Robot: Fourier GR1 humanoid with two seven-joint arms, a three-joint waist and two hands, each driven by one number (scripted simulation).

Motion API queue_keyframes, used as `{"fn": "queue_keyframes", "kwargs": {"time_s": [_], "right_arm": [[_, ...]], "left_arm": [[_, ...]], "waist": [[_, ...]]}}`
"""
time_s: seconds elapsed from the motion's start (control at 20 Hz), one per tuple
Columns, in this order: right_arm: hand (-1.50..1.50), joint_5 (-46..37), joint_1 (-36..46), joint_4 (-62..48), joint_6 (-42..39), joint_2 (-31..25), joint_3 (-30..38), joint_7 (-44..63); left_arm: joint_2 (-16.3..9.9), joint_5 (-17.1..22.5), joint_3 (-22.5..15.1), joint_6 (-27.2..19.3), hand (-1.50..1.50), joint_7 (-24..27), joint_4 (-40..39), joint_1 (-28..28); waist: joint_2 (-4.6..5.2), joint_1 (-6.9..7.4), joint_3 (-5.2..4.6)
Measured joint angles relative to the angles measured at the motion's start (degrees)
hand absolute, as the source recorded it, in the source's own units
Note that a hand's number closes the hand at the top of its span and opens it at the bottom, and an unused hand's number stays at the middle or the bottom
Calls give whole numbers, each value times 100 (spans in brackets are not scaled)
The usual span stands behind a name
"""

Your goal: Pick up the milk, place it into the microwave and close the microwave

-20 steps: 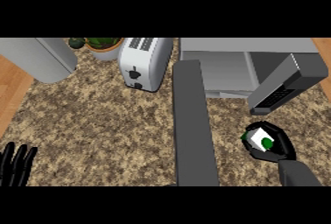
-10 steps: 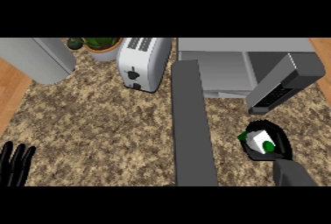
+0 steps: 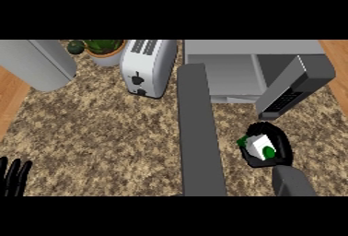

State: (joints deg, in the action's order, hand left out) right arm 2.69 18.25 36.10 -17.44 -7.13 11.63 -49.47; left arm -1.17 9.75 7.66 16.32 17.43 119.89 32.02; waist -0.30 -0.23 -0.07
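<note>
Milk (image 3: 259, 145), a white carton with green patches, sits in the lower right of the frame, wrapped by the curled fingers of the right hand (image 3: 277, 146) above the speckled worktop (image 3: 102, 133). Just above it, at upper right, the microwave (image 3: 238, 69) stands open, its door (image 3: 296, 87) swung outward. The left hand (image 3: 14, 177) rests at the lower left edge, fingers straight and apart. A toaster (image 3: 148, 67) and potted plant (image 3: 103, 50) stand along the top.
</note>
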Motion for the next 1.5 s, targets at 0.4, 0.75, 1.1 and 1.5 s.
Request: {"fn": "queue_keyframes", "kwargs": {"time_s": [0.4, 0.75, 1.1, 1.5], "right_arm": [[150, 193, -1414, 2845, 199, 518, -791, 1237], [150, 655, -2221, 4785, 1182, 676, -1825, 2476], [150, 624, -1994, 5496, 2211, 697, -2379, 3118], [150, 353, -750, 4549, 3318, 487, -2370, 3196]], "left_arm": [[-27, 232, 164, 298, -150, 32, 199, 372], [-67, 390, 417, 448, -150, 56, -3, 218], [-46, 490, 598, 569, -150, 43, -42, 261], [-129, 545, 901, 714, -150, 113, -233, 135]], "waist": [[-15, -32, -4], [7, 5, 1], [20, 43, 7], [26, 58, 30]]}}
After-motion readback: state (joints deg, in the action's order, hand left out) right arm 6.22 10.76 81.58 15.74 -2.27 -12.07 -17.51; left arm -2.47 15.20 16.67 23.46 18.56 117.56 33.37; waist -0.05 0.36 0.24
